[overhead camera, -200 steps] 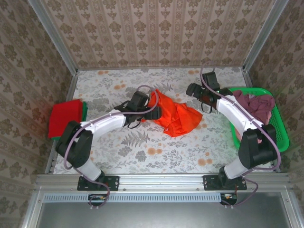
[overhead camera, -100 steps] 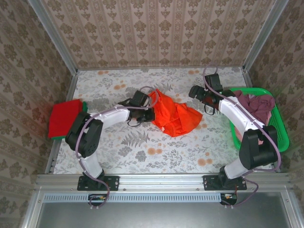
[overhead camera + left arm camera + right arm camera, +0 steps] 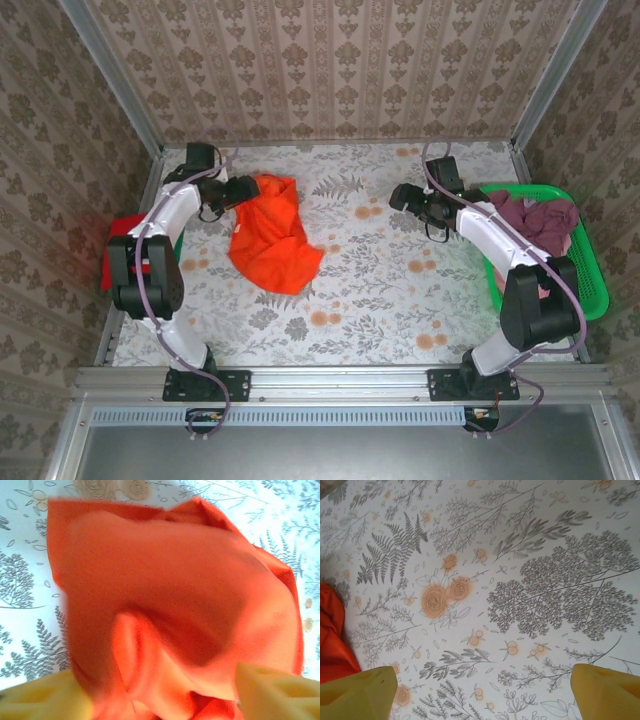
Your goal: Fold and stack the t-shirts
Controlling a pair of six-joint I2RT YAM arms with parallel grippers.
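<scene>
You are working on the orange t-shirt (image 3: 270, 235), which is lying crumpled on the left half of the table (image 3: 380, 300), bunched and creased rather than flat. The left gripper (image 3: 240, 190) is sitting at the shirt's far-left upper edge. In the wrist view its fingers (image 3: 45, 700) are standing wide apart with orange cloth bulging between them, so you are reading it as released, not pinching. That view is blurred, so you are not seeing which part of the shirt lies under it.

The right gripper (image 3: 402, 197) is hovering over bare patterned table, well apart from the shirt. Its fingers (image 3: 360, 690) are spread and nothing is lying between them.

The step looks like laying this shirt out before the first fold, with no fold showing yet. The next move is probably calling for both arms: the left closing on a hem or shoulder, the right coming across to take the opposite edge, then pulling the cloth taut.

A red t-shirt (image 3: 125, 245) is waiting folded at the left edge, likely the stack. The mauve t-shirts (image 3: 545, 215) are sitting heaped in the green basket (image 3: 595, 285), so much of the task is remaining.

You are finding a small white label at the orange shirt's left edge, but no readable brand or writing on shirts, arms or basket.
</scene>
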